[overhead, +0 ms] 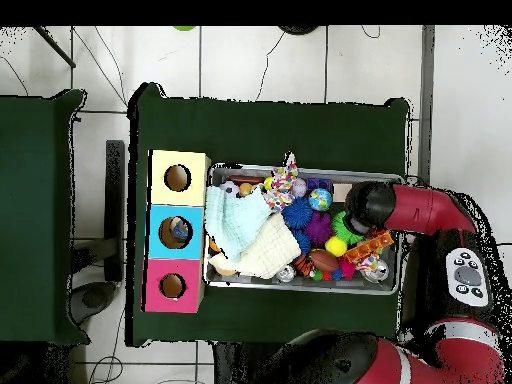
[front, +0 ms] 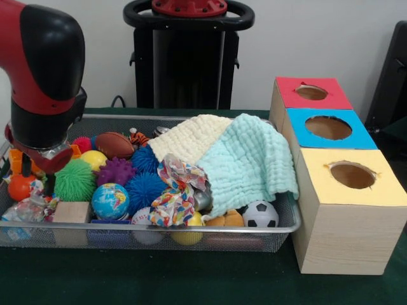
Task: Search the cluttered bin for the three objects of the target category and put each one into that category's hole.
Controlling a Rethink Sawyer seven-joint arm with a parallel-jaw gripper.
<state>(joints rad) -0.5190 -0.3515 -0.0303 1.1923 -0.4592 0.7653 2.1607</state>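
One clear crinkly plastic piece (front: 22,208) in bin (front: 289,223) corner; red-top hole (front: 311,93) round.

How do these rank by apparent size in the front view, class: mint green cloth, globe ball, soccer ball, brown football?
1. Mint green cloth, clearly the largest.
2. Brown football and globe ball: they look alike, and the globe ball sits nearer the camera, so no ranking.
3. Soccer ball, partly hidden behind the bin rim.

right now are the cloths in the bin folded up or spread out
Spread out. The mint cloth and the cream cloth lie open over the toys at one end of the bin, the mint one drooping toward its rim.
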